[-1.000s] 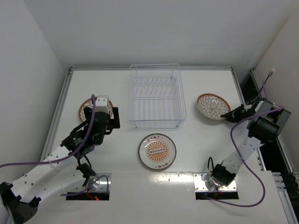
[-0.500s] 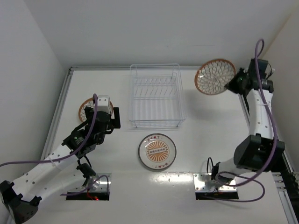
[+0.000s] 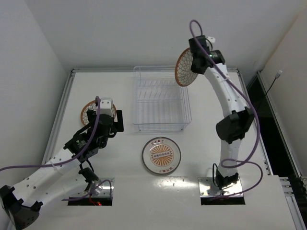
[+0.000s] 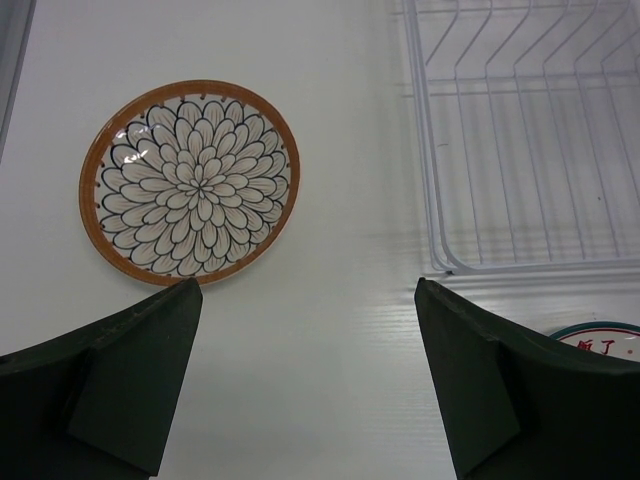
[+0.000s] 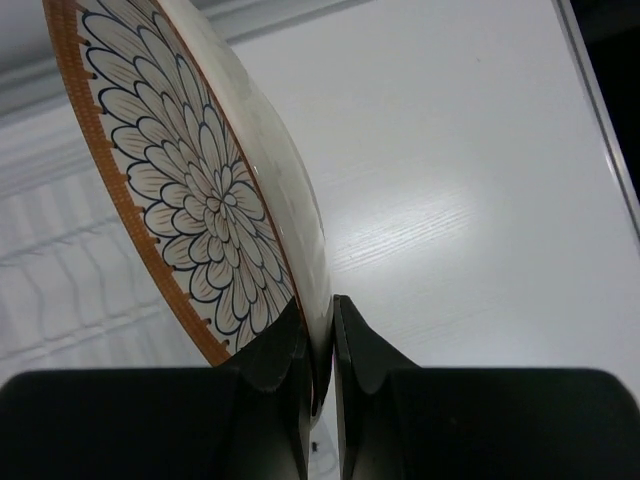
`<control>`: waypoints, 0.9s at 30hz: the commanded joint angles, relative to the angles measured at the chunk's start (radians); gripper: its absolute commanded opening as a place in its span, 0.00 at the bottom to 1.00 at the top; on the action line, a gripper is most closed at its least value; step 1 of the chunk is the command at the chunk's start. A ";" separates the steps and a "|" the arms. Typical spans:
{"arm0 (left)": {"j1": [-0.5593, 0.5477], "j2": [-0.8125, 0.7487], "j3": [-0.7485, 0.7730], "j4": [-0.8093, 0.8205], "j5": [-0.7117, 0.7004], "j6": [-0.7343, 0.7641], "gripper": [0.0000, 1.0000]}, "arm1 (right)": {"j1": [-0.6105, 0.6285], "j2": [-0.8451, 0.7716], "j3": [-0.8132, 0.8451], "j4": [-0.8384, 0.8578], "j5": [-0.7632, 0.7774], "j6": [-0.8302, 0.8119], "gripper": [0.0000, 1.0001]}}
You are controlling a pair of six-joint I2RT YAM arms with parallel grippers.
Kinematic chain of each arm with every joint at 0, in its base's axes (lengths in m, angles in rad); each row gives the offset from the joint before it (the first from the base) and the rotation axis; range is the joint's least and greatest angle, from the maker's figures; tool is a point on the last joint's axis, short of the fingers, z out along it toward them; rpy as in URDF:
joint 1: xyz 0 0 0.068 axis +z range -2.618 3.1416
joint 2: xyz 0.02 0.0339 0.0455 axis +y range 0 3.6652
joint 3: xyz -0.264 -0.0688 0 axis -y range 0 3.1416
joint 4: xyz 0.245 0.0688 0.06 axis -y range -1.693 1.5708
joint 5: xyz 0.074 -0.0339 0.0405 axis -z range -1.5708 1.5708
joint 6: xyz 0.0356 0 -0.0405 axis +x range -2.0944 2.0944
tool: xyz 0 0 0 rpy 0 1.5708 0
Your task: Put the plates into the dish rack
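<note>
The right jaws are clamped on the rim of a petal-patterned plate (image 5: 200, 200). The two dark fingers (image 5: 268, 372) pinch it with only the thickness of the rim between them. The plate stands on edge in the grip and is tilted. In the right wrist view its flowered face with the orange-brown border turns left and its plain white underside turns right. From the top camera the right arm (image 3: 231, 108) stretches tall toward the back. It holds the plate in the air over the far right corner of the dish rack (image 3: 161, 127), raised above the wires. The rack sits on the white worktop (image 3: 211, 143) at the centre back, with its row of divider prongs running across it.

The left jaws are spread wide apart and hold nothing. In the left wrist view they hover over bare worktop, touching neither plate nor rack. A second petal-patterned plate (image 4: 190, 192) lies flat on the worktop just beyond the left-hand finger, to the left of the rack and apart from it. The rack's near left corner lies beyond the right-hand finger.

The third plate (image 3: 161, 155), with a centre medallion and rim lettering, lies flat in front of the rack, near it but not touching. Only a sliver of this plate shows at the lower right of the left wrist view.
</note>
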 commanded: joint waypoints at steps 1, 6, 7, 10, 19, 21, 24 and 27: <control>0.013 0.006 -0.002 0.039 -0.009 0.002 0.86 | 0.043 0.025 0.130 0.004 0.238 -0.026 0.00; 0.013 0.006 -0.002 0.039 -0.009 0.002 0.86 | 0.074 0.062 0.109 0.029 0.314 -0.052 0.00; 0.013 0.006 -0.002 0.039 -0.009 0.002 0.86 | 0.088 0.078 0.109 0.029 0.328 -0.074 0.00; 0.013 0.006 -0.002 0.039 -0.009 0.002 0.86 | 0.112 0.108 0.109 0.049 0.371 -0.106 0.00; 0.013 0.025 -0.002 0.039 -0.019 0.002 0.86 | 0.171 0.200 0.150 0.128 0.456 -0.177 0.00; 0.013 0.025 -0.011 0.039 -0.019 0.002 0.87 | 0.171 0.212 0.150 0.139 0.465 -0.186 0.00; 0.013 0.025 -0.011 0.039 -0.019 0.002 0.87 | 0.191 0.232 0.150 0.139 0.488 -0.207 0.00; 0.013 0.025 -0.011 0.039 -0.019 0.002 0.87 | 0.209 0.250 0.150 0.150 0.509 -0.227 0.00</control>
